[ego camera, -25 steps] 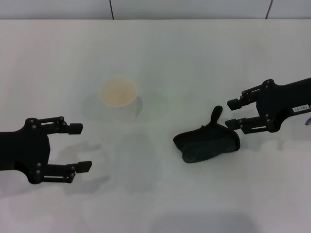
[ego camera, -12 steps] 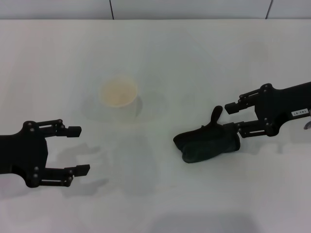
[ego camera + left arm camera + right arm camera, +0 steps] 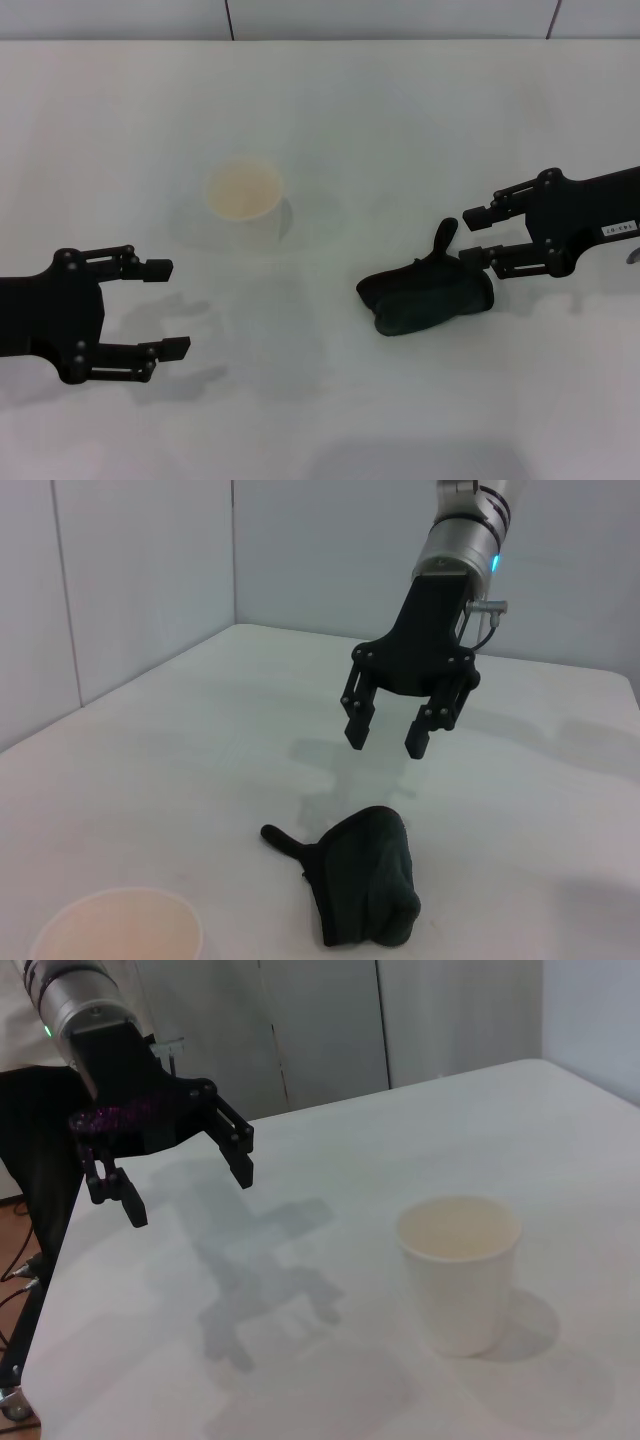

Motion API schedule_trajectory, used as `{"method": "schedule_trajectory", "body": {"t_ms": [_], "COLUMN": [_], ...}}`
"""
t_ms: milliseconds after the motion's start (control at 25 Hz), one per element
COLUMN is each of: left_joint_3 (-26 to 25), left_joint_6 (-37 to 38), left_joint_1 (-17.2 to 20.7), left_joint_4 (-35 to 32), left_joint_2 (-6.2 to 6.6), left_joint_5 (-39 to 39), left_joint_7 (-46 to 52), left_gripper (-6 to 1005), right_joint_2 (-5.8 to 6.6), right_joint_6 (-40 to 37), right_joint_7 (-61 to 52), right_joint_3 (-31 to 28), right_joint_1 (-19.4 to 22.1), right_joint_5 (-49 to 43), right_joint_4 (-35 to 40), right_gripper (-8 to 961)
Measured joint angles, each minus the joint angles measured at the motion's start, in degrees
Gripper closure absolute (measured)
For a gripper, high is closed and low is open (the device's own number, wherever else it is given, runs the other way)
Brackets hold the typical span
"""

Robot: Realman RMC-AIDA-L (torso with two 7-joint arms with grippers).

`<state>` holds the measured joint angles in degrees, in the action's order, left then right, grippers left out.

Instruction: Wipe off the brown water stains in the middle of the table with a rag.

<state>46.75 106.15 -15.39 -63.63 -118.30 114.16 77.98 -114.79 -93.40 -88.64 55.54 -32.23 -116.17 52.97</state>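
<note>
Fingers: right gripper part open, empty | lumpy blackish dark-green cloth rag on white bench just beside and below them | advice: descend, straddle its bulk, then close | left gripper spread, idle.

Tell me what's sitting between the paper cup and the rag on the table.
Nothing: in the head view, only bare white table lies between the paper cup and the rag. No brown stain shows there.

Pale panelled walls with dark vertical seams; even light.
</note>
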Motion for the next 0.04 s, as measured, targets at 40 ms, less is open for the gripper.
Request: {"method": "schedule_trajectory", "body": {"t_ms": [40], "left_joint_3": [0.0], "left_joint_6": [0.0], "left_joint_1": [0.0], "left_joint_4": [0.0], "left_joint_2": [0.00], "left_joint_5": [0.0], "left_joint_7": [0.0], "left_gripper": [167], "right_joint_2": [0.00], "right_joint_6": [0.0], "right_joint_7": [0.0], "right_joint_3": [0.0], "right_joint_1": [0.0], "right_joint_5": [0.0], "right_joint_4": [0.0], "right_gripper": [464]}}
